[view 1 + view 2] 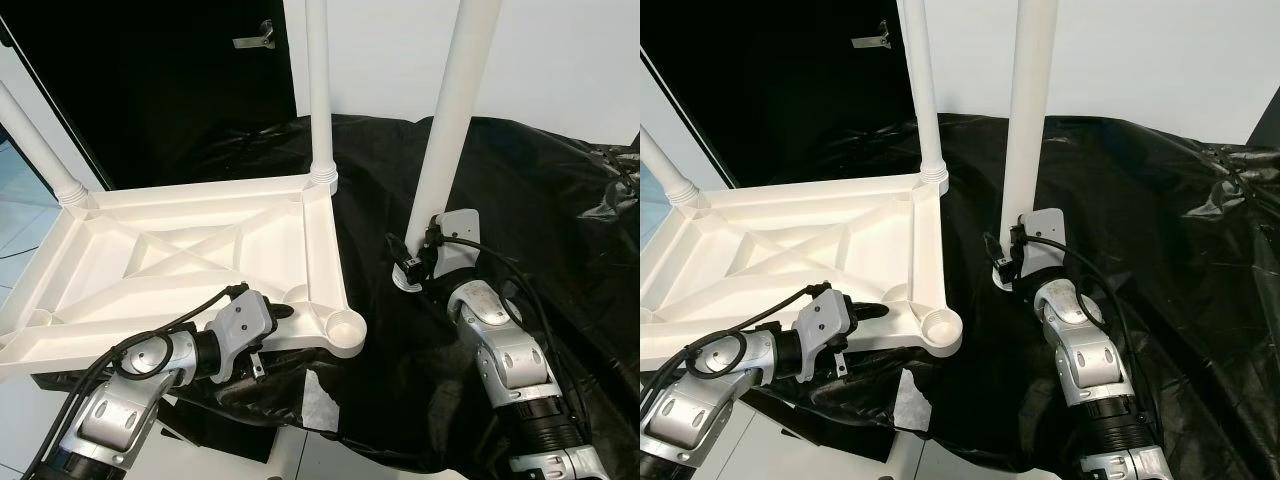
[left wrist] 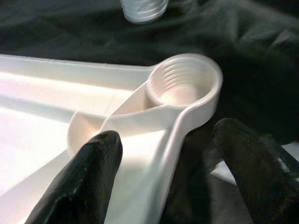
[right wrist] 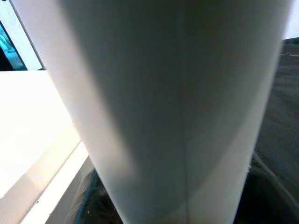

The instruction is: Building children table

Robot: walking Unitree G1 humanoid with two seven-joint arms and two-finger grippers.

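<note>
The white plastic table top (image 1: pixel 200 250) lies upside down with two white legs (image 1: pixel 318 90) (image 1: pixel 35 140) standing in its far corners. Its near right corner has an empty threaded socket (image 1: pixel 347 327) (image 2: pixel 182 84). My left gripper (image 1: pixel 290 312) (image 2: pixel 173 135) is open, with one finger inside and one outside the near rim, just left of that socket. My right gripper (image 1: pixel 418 262) is shut low on a third leg (image 1: pixel 450 110) (image 3: pixel 177 93). That leg is upright, its threaded end (image 1: pixel 408 283) in the air above the black sheet right of the table top.
A crumpled black plastic sheet (image 1: pixel 540 200) covers the ground under and right of the table top. A dark door with a handle (image 1: pixel 255 38) and a white wall stand behind. Pale floor tiles (image 1: pixel 20 220) lie at the left.
</note>
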